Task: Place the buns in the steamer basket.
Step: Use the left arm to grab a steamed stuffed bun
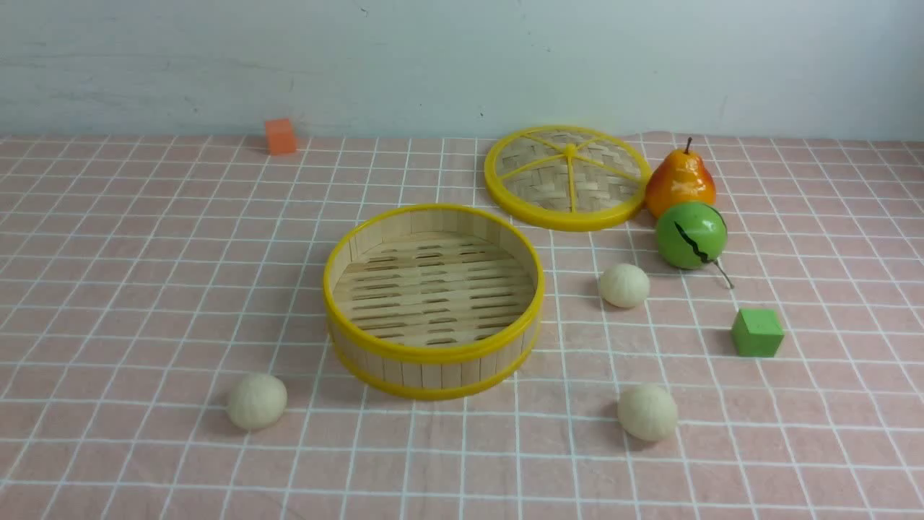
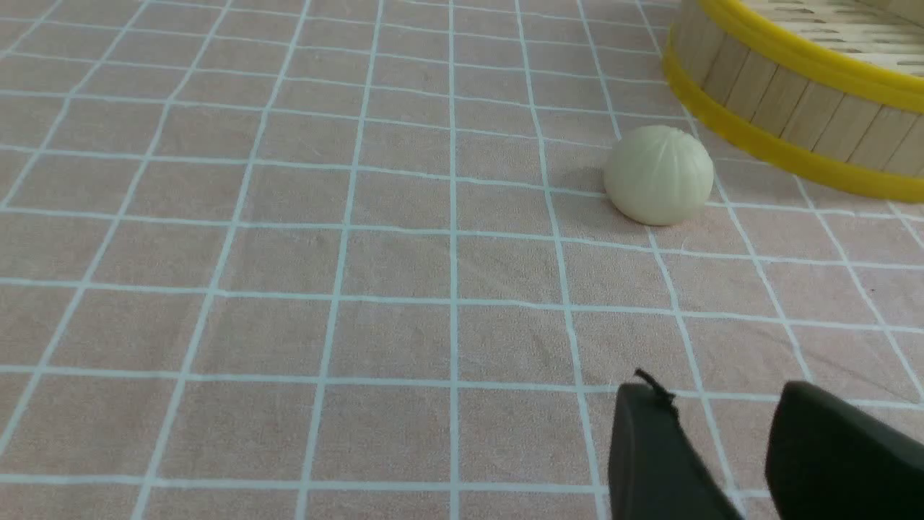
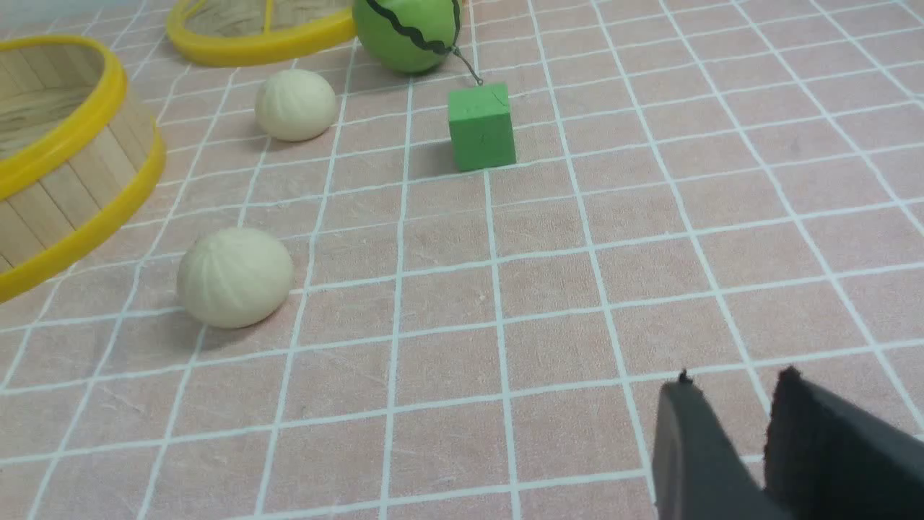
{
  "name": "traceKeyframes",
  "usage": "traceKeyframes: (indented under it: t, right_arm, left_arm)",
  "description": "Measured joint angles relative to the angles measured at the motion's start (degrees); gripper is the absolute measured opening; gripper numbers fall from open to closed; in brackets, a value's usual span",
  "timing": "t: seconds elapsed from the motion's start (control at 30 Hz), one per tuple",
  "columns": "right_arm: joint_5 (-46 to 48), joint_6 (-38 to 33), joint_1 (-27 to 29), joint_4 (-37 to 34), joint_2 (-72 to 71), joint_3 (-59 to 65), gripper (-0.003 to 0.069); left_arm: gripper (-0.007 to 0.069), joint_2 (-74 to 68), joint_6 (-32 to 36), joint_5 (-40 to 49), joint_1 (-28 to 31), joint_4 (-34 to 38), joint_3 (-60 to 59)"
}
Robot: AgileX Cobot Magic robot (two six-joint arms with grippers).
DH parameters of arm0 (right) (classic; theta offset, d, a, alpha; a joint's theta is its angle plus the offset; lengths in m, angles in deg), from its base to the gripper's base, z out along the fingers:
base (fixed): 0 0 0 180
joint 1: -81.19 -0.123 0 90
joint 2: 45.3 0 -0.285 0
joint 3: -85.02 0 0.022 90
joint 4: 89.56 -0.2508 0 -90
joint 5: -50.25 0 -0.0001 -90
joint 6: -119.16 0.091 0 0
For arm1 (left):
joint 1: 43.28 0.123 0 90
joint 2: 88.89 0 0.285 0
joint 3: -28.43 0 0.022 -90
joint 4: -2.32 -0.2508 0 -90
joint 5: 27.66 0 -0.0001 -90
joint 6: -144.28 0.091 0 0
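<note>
The table (image 1: 144, 289), covered in a pink checked cloth, carries every item. The steamer basket (image 1: 433, 354) stands upright at the centre of the front view, and its slotted floor holds nothing, so no part of the task is done. The woven lid (image 1: 568, 177) lies flat at upper right, clear of the basket. The green ball (image 1: 691, 235) sits just right of the lid and is not to be picked. Three buns rest on the cloth: one at lower left (image 1: 256, 401), one at lower right (image 1: 647, 412), and one right of the basket (image 1: 624, 284), near the green ball. The left tool (image 2: 722, 404) and the right tool (image 3: 736, 390) each show fingers slightly apart, holding nothing. The likely step is the first approach. Assign the lower-left bun (image 2: 658, 175) to the left tool and the lower-right bun (image 3: 234, 276) to the right. Widen the fingers first, straddle the bun at its broadest line, and close gently, since it may roll or deform. Lift above the yellow rim before crossing, then release low over the floor.
</note>
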Motion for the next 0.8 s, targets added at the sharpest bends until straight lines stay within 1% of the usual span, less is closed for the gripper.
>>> traceKeyframes:
  t: [0.57, 0.8]
  right_arm:
    - [0.00, 0.00, 0.00, 0.00, 0.00, 0.00, 0.0193]
    - [0.00, 0.00, 0.00, 0.00, 0.00, 0.00, 0.0202]
  left_arm:
    - [0.0238, 0.00, 0.00, 0.00, 0.00, 0.00, 0.00]
    - [0.0238, 0.00, 1.10, -0.05, 0.00, -2.41, 0.00]
